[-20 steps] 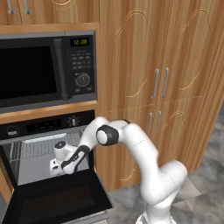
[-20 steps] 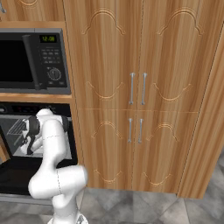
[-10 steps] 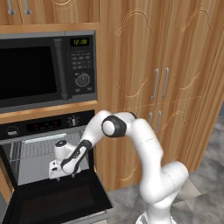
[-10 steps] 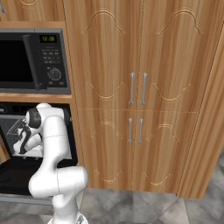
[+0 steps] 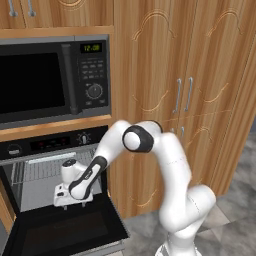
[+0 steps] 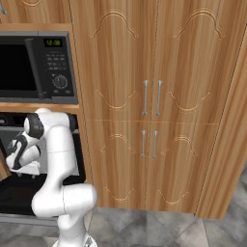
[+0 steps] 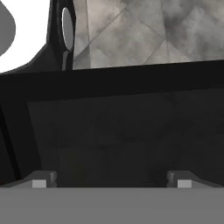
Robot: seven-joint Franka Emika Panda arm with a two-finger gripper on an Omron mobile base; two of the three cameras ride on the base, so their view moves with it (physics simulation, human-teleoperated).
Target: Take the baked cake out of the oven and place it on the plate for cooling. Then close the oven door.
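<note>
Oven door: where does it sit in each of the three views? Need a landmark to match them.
Left base view: the oven door lies dropped open at lower left, below the pincer.
Right base view: bottom left, behind the arm.
Hand view: the dark panel across the middle, grey floor beyond its edge.
Shared landmark in both base views: the microwave above the oven.
</note>
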